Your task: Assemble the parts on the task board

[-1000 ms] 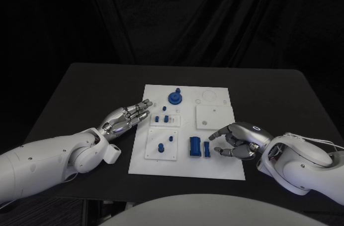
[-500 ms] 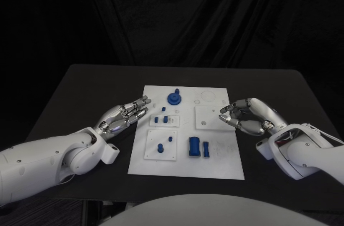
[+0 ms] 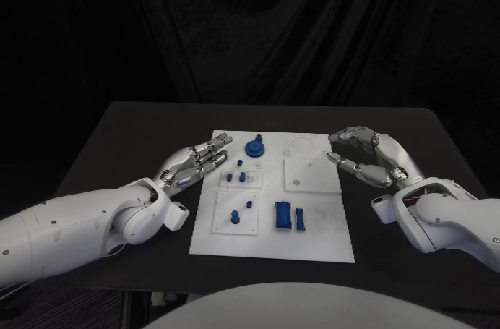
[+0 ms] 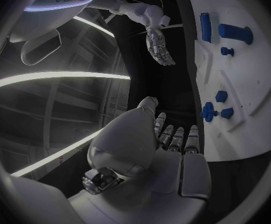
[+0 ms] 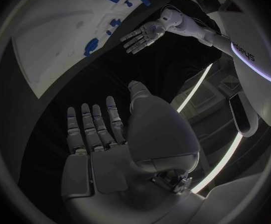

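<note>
L arm comes in from the left side of the head view, white forearm lying across the black table (image 3: 104, 137). Left hand (image 3: 191, 167) sits at the left edge of the task board (image 3: 323, 235), fingers stretched out straight and slightly apart, tips reaching over the board's edge near the small upper-left plate; holds nothing, wide. In the left wrist view the same hand (image 4: 173, 144) shows flat fingers pointing along the board's (image 4: 260, 129) edge, nothing between them.

Board: white plate in the middle of the table. On its left half, a small raised plate w/ two short blue pegs (image 3: 236, 177) standing side by side, plus a tiny blue piece just above them. Below that, a bigger square plate w/ a blue knob-shaped part (image 3: 235, 216) and a small blue pin near it. Top centre: round blue part w/ upright stem (image 3: 255, 147). Lower centre: a chunky blue block (image 3: 282, 215) w/ a slimmer blue bar (image 3: 300, 218) just beside it on its right, apart from each other. Right half: plain white square plate (image 3: 311, 174) w/ a small hole; faint circle outline above it.

Right hand (image 3: 367, 155) hovers at the board's upper right corner, fingers curved inward but apart, empty; clear of the parts. In the right wrist view this hand (image 5: 101, 134) shows fingers extended side by side, nothing held.
</note>
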You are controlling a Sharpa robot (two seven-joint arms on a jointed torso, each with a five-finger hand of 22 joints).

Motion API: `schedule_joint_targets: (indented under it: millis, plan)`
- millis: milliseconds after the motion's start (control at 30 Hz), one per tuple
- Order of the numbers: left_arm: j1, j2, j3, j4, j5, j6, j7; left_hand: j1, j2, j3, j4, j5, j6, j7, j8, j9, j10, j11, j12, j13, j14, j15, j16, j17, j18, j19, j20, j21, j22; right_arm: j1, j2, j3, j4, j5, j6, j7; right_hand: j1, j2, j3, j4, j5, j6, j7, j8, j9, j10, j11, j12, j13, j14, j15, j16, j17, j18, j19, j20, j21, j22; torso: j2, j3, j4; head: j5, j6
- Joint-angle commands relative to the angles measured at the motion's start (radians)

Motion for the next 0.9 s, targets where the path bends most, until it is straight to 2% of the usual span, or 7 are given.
schedule_joint_targets:
  millis: [33,133,167,533,567,700,900]
  plan:
    - [0.001,0.016,0.001,-0.011,0.001,-0.012,0.104,-0.012,-0.005,0.005,0.004,0.003,-0.041,-0.019,-0.009,-0.004,-0.002,-0.013,0.001,-0.002,0.0,-0.01,-0.004,-0.001,0.011,-0.001,-0.012,-0.002,-0.003,-0.009,0.011,0.0,-0.02,0.05,0.052,0.07,0.011,-0.011,-0.008,0.0,-0.001,-0.022,-0.019,0.009,-0.013,-0.024,0.01,0.003,-0.051,-0.049,0.002,-0.041,-0.026,-0.021,-0.079,0.001,-0.008,-0.091,-0.026,0.0093,-0.0189,0.012,0.0]
    - [0.0,0.031,0.001,-0.025,0.001,-0.011,0.109,-0.012,-0.006,0.005,0.005,0.003,-0.047,-0.025,-0.009,-0.004,-0.004,-0.016,0.001,-0.002,0.0,-0.012,-0.004,-0.001,0.011,-0.001,-0.014,-0.002,-0.003,-0.017,0.018,0.0,-0.031,0.051,0.064,0.076,0.017,-0.014,-0.01,0.001,-0.002,-0.034,-0.026,0.015,-0.022,-0.039,0.011,0.012,-0.083,-0.074,0.002,-0.059,-0.034,-0.022,-0.11,0.0,-0.011,-0.129,-0.036,0.0151,-0.0196,0.01,0.0]
    - [0.0,0.025,0.0,-0.02,0.0,-0.004,0.0,-0.468,-0.072,0.093,-0.059,-0.19,-0.132,-0.05,-0.042,-0.039,-0.038,-0.034,-0.007,-0.01,0.0,-0.071,-0.004,-0.001,-0.042,-0.012,-0.051,-0.01,-0.013,-0.011,0.016,0.0,-0.026,0.022,0.02,0.029,-0.399,0.044,0.021,-0.089,-0.132,-0.203,-0.101,-0.101,-0.112,-0.095,-0.047,-0.176,-0.184,-0.155,-0.054,-0.172,-0.092,-0.093,-0.173,-0.087,-0.046,-0.205,-0.019,0.0073,-0.0125,0.01,0.0]
    - [0.001,0.04,0.038,-0.001,0.054,-0.127,-0.028,-0.815,-0.122,0.093,-0.104,-0.33,-0.201,-0.05,-0.042,-0.039,-0.038,-0.034,-0.007,-0.01,0.0,-0.071,-0.004,-0.001,-0.053,-0.012,-0.082,-0.01,-0.013,-0.019,0.071,0.044,-0.052,0.146,0.019,0.033,-0.7,0.044,0.021,-0.154,-0.232,-0.338,-0.101,-0.183,-0.112,-0.141,-0.092,-0.31,-0.271,-0.222,-0.099,-0.262,-0.092,-0.093,-0.234,-0.148,-0.046,-0.275,-0.03,0.009,-0.0235,0.005,0.062]
    - [0.002,0.043,0.045,0.003,0.065,-0.15,-0.033,-0.847,-0.127,0.093,-0.107,-0.343,-0.207,-0.05,-0.042,-0.039,-0.038,-0.034,-0.007,-0.01,0.0,-0.071,-0.004,-0.001,-0.057,-0.012,-0.153,-0.01,-0.013,-0.02,0.081,0.053,-0.057,0.169,0.018,0.034,-0.727,0.044,0.021,-0.16,-0.24,-0.349,-0.101,-0.19,-0.112,-0.144,-0.096,-0.322,-0.278,-0.226,-0.104,-0.269,-0.092,-0.093,-0.239,-0.153,-0.046,-0.28,-0.033,0.0094,-0.0256,0.004,0.074]
    - [0.003,0.059,0.084,0.023,0.121,-0.278,-0.062,-0.954,-0.143,0.093,-0.121,-0.388,-0.228,-0.05,-0.042,-0.039,-0.038,-0.034,-0.007,-0.01,0.0,-0.071,-0.004,-0.001,-0.064,-0.012,-0.153,-0.01,-0.013,-0.028,0.138,0.099,-0.085,0.297,0.017,0.038,-0.824,0.044,0.021,-0.181,-0.271,-0.391,-0.101,-0.217,-0.112,-0.158,-0.11,-0.367,-0.303,-0.246,-0.185,-0.297,-0.092,-0.093,-0.255,-0.174,-0.046,-0.299,-0.045,0.0112,-0.0371,-0.001,0.138]
    - [0.006,0.085,0.146,0.054,0.21,-0.482,-0.108,-1.091,-0.229,0.093,-0.203,-0.444,-0.252,-0.05,-0.042,-0.039,-0.038,-0.034,-0.007,-0.01,0.0,-0.071,-0.004,-0.001,-0.139,-0.012,-0.153,-0.01,-0.013,-0.041,0.229,0.172,-0.129,0.5,0.014,0.043,-0.946,0.044,0.021,-0.207,-0.31,-0.441,-0.101,-0.251,-0.112,-0.237,-0.181,-0.421,-0.333,-0.275,-0.185,-0.331,-0.092,-0.093,-0.337,-0.203,-0.046,-0.323,-0.061,0.0136,-0.0523,-0.009,0.223]
